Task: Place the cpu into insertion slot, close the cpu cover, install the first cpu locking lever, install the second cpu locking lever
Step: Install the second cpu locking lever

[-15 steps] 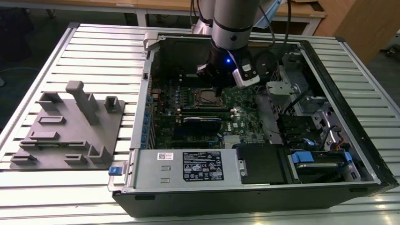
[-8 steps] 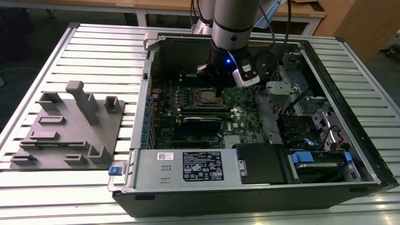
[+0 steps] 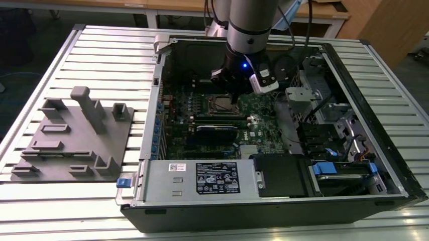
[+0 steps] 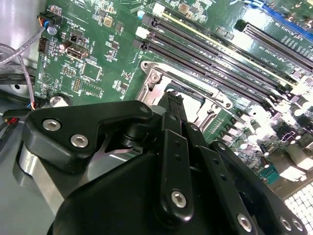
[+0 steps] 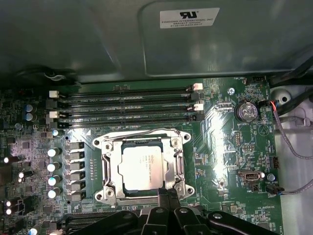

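The cpu (image 5: 142, 166), a pale silvery square chip, lies flat in the insertion slot (image 5: 100, 143) on the green motherboard. The cpu cover (image 5: 113, 171), a thin metal frame, lies down around the chip's face. A thin wire lever (image 5: 142, 132) runs along the socket's far edge. My gripper (image 5: 167, 195) has its dark fingers together, their tips at the socket's near edge with nothing visible between them. In the exterior view the gripper (image 3: 232, 99) reaches down into the open computer case just beside the socket (image 3: 218, 104). In the second wrist view the fingers (image 4: 172, 105) point at the socket frame (image 4: 195, 90).
Long black memory slots (image 5: 127, 105) run beside the socket, and the case wall (image 5: 146, 44) rises past them. A coin battery (image 5: 246, 111) and loose cables (image 5: 293, 142) lie near it. A grey fixture plate (image 3: 74, 140) stands on the exterior view's left; a power supply (image 3: 201, 178) sits at the case front.
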You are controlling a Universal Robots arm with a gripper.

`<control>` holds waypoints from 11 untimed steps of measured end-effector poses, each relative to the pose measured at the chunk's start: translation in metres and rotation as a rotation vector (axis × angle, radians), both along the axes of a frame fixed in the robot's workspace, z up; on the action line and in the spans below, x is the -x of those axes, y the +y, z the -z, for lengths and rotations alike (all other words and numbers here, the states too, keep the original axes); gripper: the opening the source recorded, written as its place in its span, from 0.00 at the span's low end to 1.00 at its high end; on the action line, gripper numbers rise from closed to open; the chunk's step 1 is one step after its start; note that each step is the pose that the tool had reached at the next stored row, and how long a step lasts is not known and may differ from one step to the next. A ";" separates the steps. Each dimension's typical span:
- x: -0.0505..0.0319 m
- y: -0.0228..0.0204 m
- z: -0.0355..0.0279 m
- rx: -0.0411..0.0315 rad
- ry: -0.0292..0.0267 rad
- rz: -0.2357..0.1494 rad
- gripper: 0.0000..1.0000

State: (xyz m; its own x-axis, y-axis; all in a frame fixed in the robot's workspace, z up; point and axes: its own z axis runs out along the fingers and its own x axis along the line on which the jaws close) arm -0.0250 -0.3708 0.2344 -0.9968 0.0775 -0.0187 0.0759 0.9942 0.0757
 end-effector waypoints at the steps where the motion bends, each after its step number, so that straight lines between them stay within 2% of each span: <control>1: -0.0001 0.0000 0.0000 0.0001 0.0016 0.000 0.11; 6: 0.0000 -0.0022 0.0000 -0.0001 0.0206 0.000 0.11; 8: 0.0000 -0.0050 0.0000 -0.0003 0.0232 0.000 0.11; 11: 0.0000 -0.0119 0.0004 -0.0007 0.0254 0.000 0.11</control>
State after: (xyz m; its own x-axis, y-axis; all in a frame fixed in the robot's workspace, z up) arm -0.0250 -0.3827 0.2340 -0.9969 0.0779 0.0067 0.0781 0.9942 0.0744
